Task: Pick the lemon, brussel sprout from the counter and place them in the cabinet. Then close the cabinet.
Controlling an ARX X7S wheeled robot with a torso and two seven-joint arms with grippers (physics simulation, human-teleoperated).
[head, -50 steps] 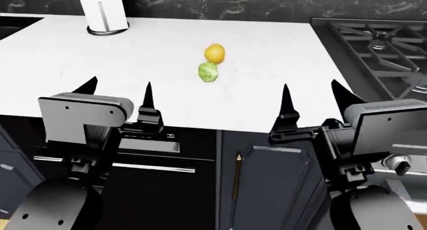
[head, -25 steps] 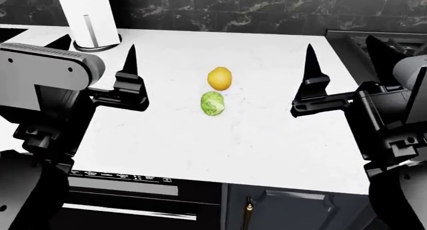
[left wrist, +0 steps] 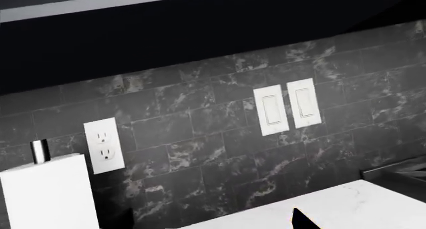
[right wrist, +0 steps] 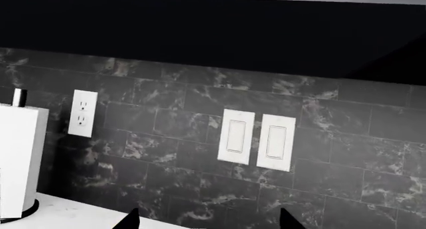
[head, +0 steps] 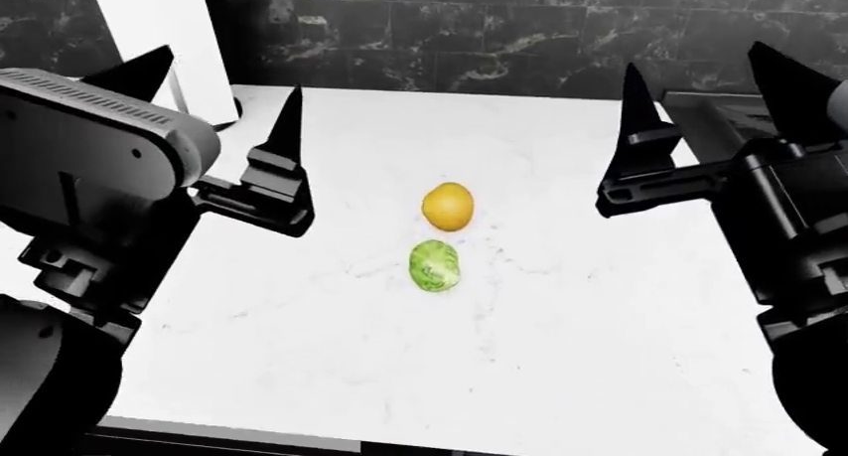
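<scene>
My left gripper (head: 218, 93) is spread apart and holds nothing; it hangs above the counter (head: 597, 357), beside the paper towel roll (head: 166, 34). My right gripper (head: 702, 78) is likewise spread apart and unloaded, above the counter's opposite side. The lemon (head: 448, 206) rests on the counter between the two grippers. The brussel sprout (head: 435, 265) rests just beside the lemon, on its near side, apart from it.

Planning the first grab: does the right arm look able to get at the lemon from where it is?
Probably yes. The lemon lies in the open on the counter, the sprout just in front, and the open right gripper has nothing between.
</scene>
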